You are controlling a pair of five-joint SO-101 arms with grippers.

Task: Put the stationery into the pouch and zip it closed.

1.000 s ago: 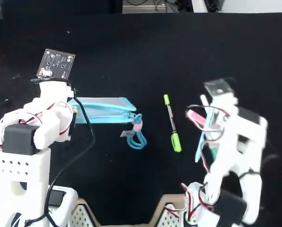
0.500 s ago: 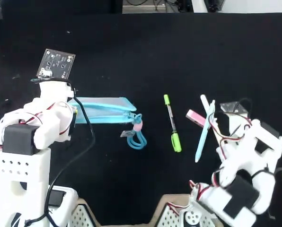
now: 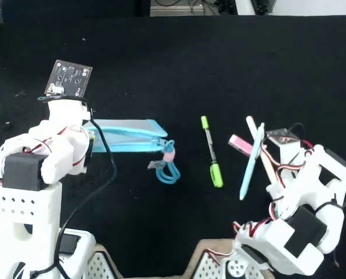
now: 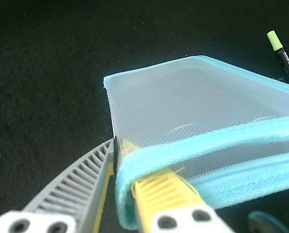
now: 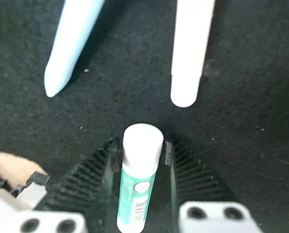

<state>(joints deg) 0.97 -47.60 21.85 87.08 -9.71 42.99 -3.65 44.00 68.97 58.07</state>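
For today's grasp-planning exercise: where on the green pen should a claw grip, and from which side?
Grip the pen at the black middle of its barrel, from straight above, closing across its width. It lies flat and alone on the table, with bare cloth on both sides.

Table (image 3: 219, 70) viewed from overhead, and closely from both wrists.
Pouch (image 3: 126, 135) shared with the left wrist view, blue pen (image 3: 251, 163) with the right.

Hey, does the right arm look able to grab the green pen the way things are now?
Probably not yet. The path to the green pen looks open, but the right hand appears part open around a white tube, so it would need to move clear of that first.
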